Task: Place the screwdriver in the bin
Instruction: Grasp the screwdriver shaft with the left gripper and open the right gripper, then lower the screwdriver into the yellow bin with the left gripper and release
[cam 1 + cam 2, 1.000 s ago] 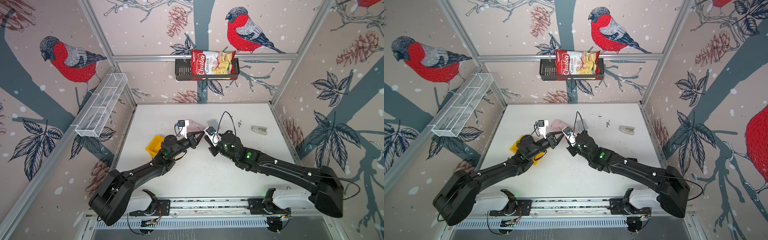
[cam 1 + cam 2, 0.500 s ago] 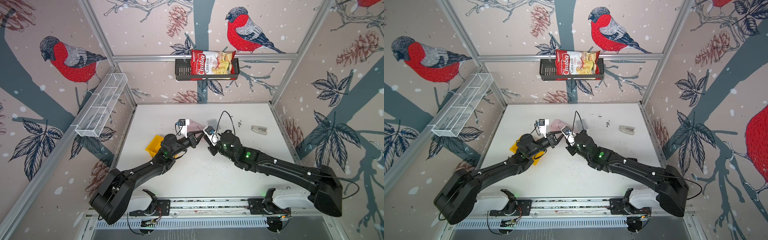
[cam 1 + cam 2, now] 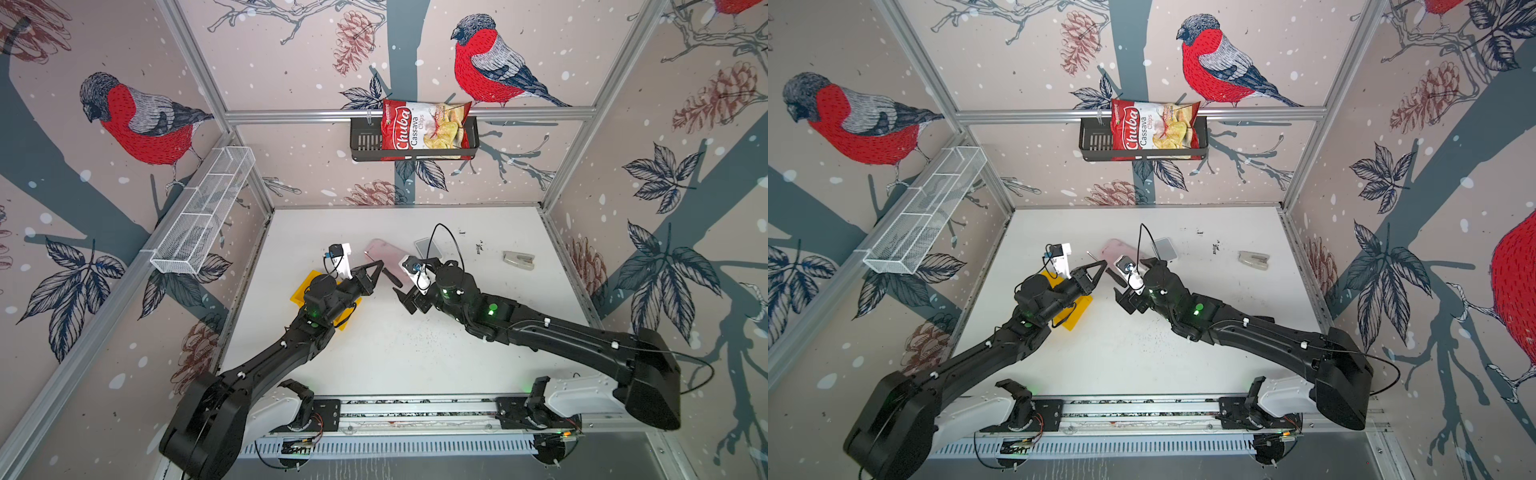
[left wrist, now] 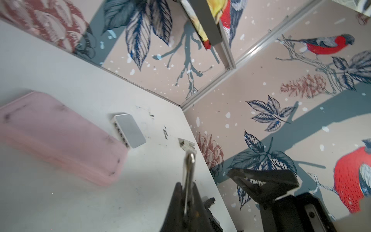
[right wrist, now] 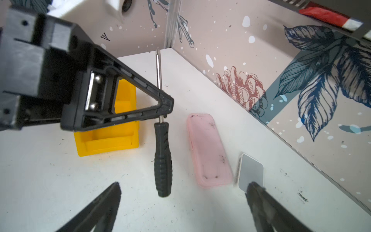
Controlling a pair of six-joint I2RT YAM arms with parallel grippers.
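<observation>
The screwdriver (image 5: pixel 163 158), black-handled with a thin metal shaft, hangs above the table. My left gripper (image 5: pixel 166 106) is shut on its shaft, just above the handle. In the left wrist view the shaft (image 4: pixel 188 170) sticks out between the closed fingertips of the left gripper (image 4: pixel 187 185). My right gripper (image 5: pixel 184 186) stands wide open, one finger on each side of the handle and touching nothing. In both top views the two grippers (image 3: pixel 376 266) (image 3: pixel 405 280) face each other mid-table, the handle (image 3: pixel 392 277) between them. The yellow bin (image 3: pixel 303 291) (image 5: pixel 106 138) stands on the table under the left wrist.
A pink case (image 3: pixel 382 249) and a small grey box (image 3: pixel 428 248) lie just behind the grippers. A grey metal piece (image 3: pixel 517 259) lies at the back right. On the walls hang a white mesh tray (image 3: pixel 203 216) and a black basket (image 3: pixel 361 141) holding a chips bag.
My right gripper has opened wide and let go of the screwdriver's handle. The left gripper stays shut on the shaft and now holds the screwdriver alone.
</observation>
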